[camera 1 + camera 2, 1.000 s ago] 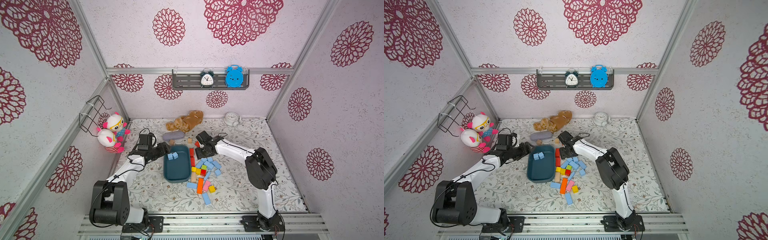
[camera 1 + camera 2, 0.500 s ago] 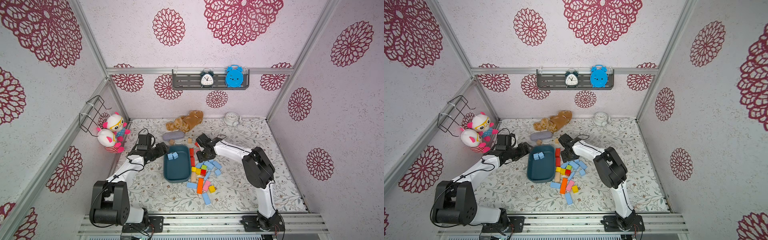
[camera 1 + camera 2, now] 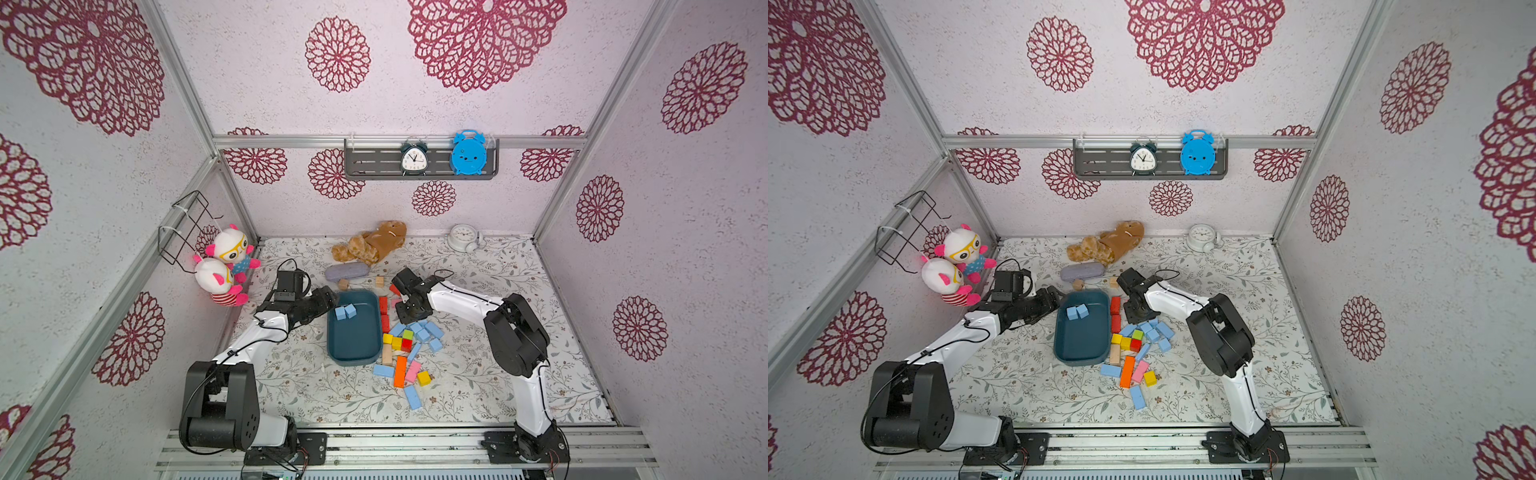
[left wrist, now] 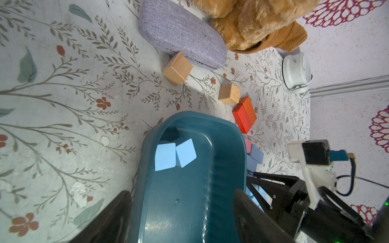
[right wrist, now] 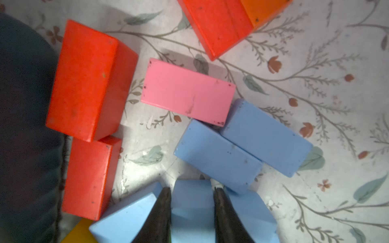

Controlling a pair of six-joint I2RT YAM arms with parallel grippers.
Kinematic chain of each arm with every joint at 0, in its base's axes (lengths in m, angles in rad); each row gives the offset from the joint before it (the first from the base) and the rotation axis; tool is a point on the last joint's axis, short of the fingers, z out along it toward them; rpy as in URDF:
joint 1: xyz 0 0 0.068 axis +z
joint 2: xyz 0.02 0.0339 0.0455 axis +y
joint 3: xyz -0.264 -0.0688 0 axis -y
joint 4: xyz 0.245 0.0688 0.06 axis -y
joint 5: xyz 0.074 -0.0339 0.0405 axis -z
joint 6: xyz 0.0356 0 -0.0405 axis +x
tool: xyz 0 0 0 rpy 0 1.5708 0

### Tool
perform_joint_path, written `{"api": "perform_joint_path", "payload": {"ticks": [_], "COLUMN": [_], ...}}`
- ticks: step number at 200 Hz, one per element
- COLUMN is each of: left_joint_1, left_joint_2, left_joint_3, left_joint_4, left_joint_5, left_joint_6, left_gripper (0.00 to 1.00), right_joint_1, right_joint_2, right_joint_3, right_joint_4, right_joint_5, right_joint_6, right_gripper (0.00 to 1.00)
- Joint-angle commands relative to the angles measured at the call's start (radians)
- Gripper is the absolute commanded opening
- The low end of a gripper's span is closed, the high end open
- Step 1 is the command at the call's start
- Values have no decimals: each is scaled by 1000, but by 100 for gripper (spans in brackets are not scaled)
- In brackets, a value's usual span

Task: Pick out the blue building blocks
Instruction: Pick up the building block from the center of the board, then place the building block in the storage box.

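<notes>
Floral-print matting (image 3: 478,374) covers the table inside a booth of white walls stamped with crimson rosettes. Near the middle lies a dark teal tray (image 3: 332,345), and two blue cubes (image 3: 345,311) sit touching each other at its far end. Most of the blue building blocks (image 3: 424,332) lie in a loose pile just right of the tray, mixed with yellow, green, red, orange, pink and tan pieces. A blue bar (image 3: 412,397) lies nearest the front edge.

The right gripper (image 5: 192,189) reaches down at the far end of that pile, close to the red blocks (image 5: 84,84) along the tray's right wall and a pink block (image 5: 187,92). Its jaws press against both sides of a small blue block (image 5: 192,210); whether that block is clear of the matting cannot be told.

The left gripper (image 4: 182,191) hangs at the tray's far left corner, jaws spread wide and holding nothing. Beyond the tray, a grey pouch (image 3: 347,271) and a brown plush toy (image 3: 370,245) lie near the back wall.
</notes>
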Motion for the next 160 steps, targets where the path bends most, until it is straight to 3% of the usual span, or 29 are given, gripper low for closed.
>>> {"api": "perform_joint_path", "payload": {"ticks": [1,29,59,111,160], "left_joint_1": [4,-4,14,146,158], "left_joint_2": [3,22,33,16,11], "left_joint_3": [-8,-12,-2,5,1], "left_joint_4": [-5,5,-14,-48,-46], "left_joint_5": [41,85,18,-28,-26], "left_joint_6": [-34,-85,-88,-110,-108], "left_gripper": [88,88,89,90,90], "right_joint_1": [3,34,92,176,183], "right_joint_2": [-139,-210,-188,78,291], "right_joint_3": [-28,-17,61,390,640], "right_joint_4": [18,3,12,-18,-73], "right_joint_5": [53,112,116,98,105], "right_joint_6": [58,120,224,266,260], "right_gripper": [27,27,27,27,28]}}
